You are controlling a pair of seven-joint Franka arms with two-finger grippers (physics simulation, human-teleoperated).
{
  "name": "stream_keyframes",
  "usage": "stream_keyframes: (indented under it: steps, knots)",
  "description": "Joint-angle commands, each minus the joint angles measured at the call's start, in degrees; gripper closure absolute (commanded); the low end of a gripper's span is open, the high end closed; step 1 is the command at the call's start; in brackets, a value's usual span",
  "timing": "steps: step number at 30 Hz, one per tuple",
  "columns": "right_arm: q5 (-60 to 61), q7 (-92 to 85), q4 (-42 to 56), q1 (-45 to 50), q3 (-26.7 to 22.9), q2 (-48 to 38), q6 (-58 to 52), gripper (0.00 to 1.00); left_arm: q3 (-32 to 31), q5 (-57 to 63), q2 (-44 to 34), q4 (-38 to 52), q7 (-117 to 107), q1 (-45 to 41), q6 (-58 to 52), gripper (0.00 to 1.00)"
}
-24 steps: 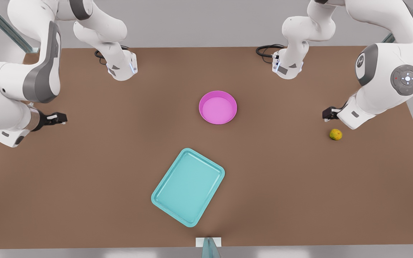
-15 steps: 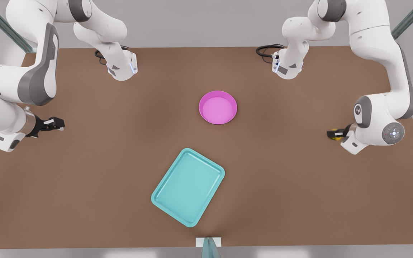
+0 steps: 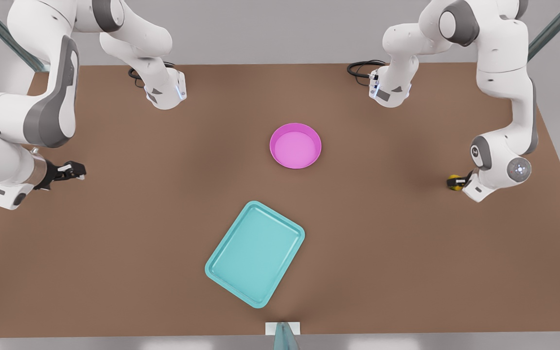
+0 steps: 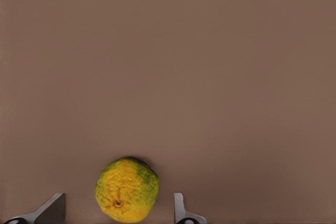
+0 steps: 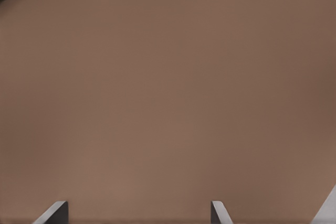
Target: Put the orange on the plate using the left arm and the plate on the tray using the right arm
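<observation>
At the front view's left edge of the brown table (image 3: 114,233), right gripper (image 3: 77,170) hovering over bare surface, jaws spread apart and holding nothing, right arm waiting. Lower centre, turquoise tray (image 3: 255,253) lying skewed. Beyond it, nearer the arm bases, pink plate (image 3: 295,146) apart from the tray. Far over at the front view's right, left gripper (image 3: 455,182) low at the orange (image 3: 451,178), jaws parted on either side of the fruit (image 4: 127,190), not pressed against it.
</observation>
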Motion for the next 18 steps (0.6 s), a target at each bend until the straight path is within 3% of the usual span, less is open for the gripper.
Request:
stream_keyframes:
  steps: [1, 18]
  knots:
    - [0.2, -1.7, 0.0, 0.0, 0.0, 0.2, 0.0, 0.0, 0.3, 0.1, -0.1, -1.0, 18.3, 0.1, 5.5, 0.0]
    - [-0.3, -2.0, 0.0, 0.1, 0.0, 0.9, 0.1, 0.0, 0.1, -5.7, 4.4, -3.0, 17.6, 1.3, 9.2, 0.0]
